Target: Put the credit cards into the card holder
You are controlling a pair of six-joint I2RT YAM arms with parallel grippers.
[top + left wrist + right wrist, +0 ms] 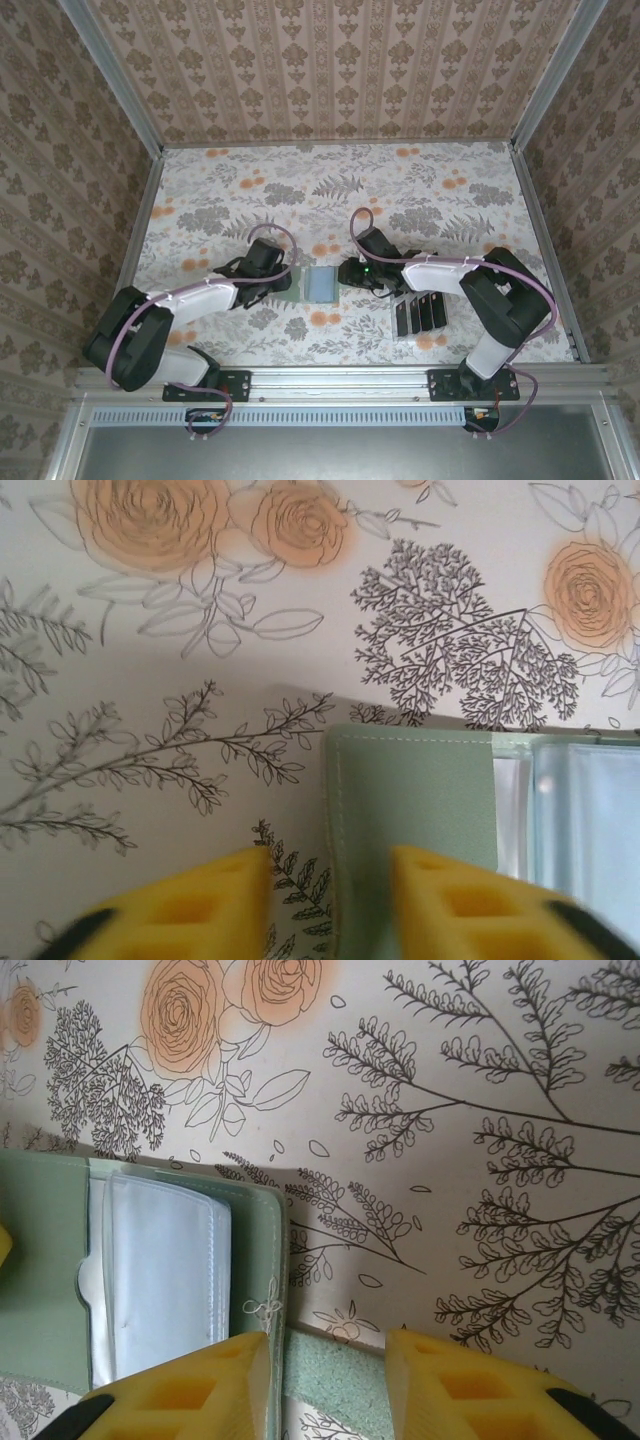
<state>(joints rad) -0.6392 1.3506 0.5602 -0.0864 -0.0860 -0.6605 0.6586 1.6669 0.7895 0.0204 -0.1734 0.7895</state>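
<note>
The flowered table [400, 190] is bearing everything, and the two arms are reaching in from its near edge towards the middle. The clear rack [418, 338] is sitting just in front of the right arm's base, and the credit cards [424, 312] are standing in it side by side, their long edges running away from the near edge. The card holder [322, 285] is lying opened flat between the two claws, well apart from the rack, its grey-blue inside facing up and its spread running left to right.

The left gripper [330, 920] is hovering over the holder's left green flap with its yellow fingers [170, 915] parted. Bare cloth is showing between one finger and the flap's edge, so it is looking released, gripping nothing. The right gripper [328, 1390] is sitting at the holder's right edge, jaws apart, with a strip of green lying in the gap; whether it is pinching that strip or only standing over it, I cannot tell.

As I am judging it, the next move is turning on this: the cards are lying to the right of the right gripper and nearer the bases, so the right arm is the nearer one for fetching a card
</note>
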